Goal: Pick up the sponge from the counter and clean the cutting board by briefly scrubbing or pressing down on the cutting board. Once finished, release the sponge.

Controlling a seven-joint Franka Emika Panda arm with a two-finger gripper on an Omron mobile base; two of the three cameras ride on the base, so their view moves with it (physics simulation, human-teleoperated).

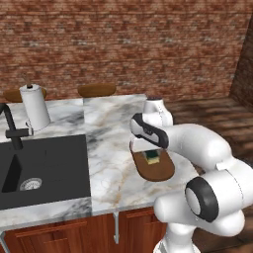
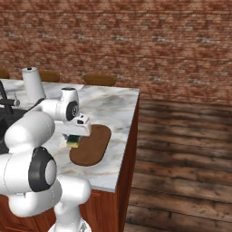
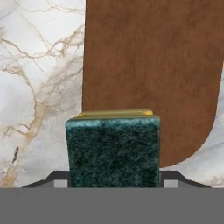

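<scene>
Gripper (image 3: 113, 183) clamps sponge (image 3: 113, 151), green face up, over cutting board (image 3: 153, 78).

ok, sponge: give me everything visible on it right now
The sponge is a small rectangular block: a dark green, coarse scrub top over a yellow body, which shows as a thin strip at its far edge in the hand view. It sits level between the fingers of the gripper, which is shut on its two sides. It is over the board, near that board's counter-side long edge and toward the end nearer the robot. Whether its underside presses on the wood I cannot tell.
</scene>
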